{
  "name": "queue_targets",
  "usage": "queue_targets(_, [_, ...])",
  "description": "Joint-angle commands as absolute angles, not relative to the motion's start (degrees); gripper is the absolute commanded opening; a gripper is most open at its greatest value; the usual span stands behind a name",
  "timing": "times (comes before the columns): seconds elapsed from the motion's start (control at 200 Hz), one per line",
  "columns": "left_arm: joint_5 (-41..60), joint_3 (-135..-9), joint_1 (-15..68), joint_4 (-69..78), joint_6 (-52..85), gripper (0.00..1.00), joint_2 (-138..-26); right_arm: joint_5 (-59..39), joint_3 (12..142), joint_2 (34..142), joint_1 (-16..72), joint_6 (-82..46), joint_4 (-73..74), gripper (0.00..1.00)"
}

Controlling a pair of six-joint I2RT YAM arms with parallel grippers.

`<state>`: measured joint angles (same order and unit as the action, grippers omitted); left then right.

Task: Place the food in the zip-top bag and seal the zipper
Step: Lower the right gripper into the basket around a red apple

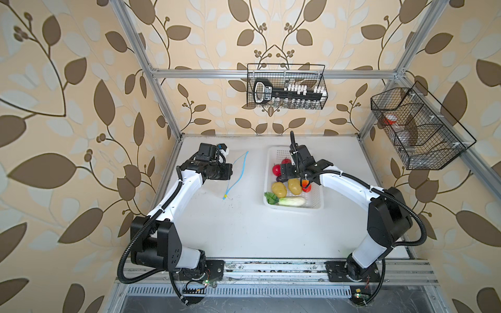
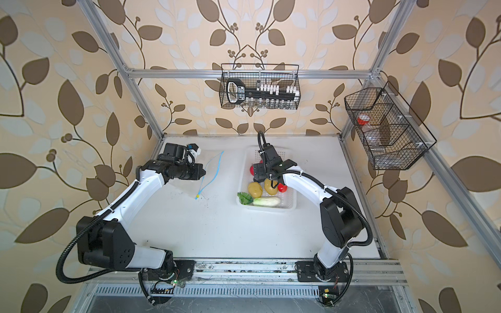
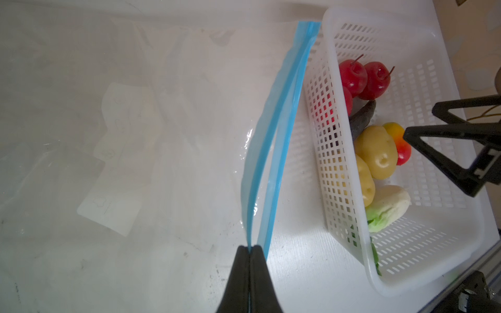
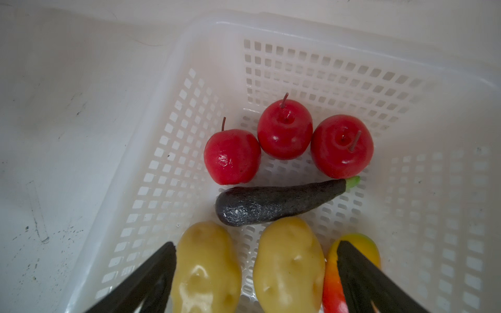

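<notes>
The clear zip-top bag [image 3: 135, 135] lies flat on the table, left of the white basket [image 4: 325, 67]. Its blue zipper [image 3: 282, 122] gapes, with the yellow slider [image 1: 225, 195] at the near end. My left gripper [image 3: 249, 248] is shut on the zipper's upper lip and holds it raised. The food sits in the basket: three red apples [image 4: 284, 130], an eggplant [image 4: 276, 202], two potatoes [image 4: 206, 268], a red-yellow fruit [image 4: 332, 284] and a cabbage [image 1: 291, 201]. My right gripper [image 4: 256, 244] hangs open above the food in the basket, its fingers either side of both potatoes, one finger over the fruit.
A black wire basket [image 1: 286, 86] with tools hangs on the back rail. Another wire basket [image 1: 417, 130] hangs on the right wall. The metal base rail [image 1: 271, 267] runs along the table's front edge.
</notes>
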<state>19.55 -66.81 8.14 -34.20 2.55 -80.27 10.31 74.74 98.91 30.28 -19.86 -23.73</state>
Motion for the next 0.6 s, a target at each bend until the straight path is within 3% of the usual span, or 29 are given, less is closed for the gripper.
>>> queue_targets(0.0, [21.0,-66.3,7.2,-31.8,3.0,0.0,-78.1,7.9,77.7,101.6,30.2,-19.6,-22.8,0.91])
queue_targets(0.595, [24.5,-65.9,4.5,-31.6,4.2,0.0,-79.4,6.0,84.0,111.3,28.9,-19.0,-22.3,0.9])
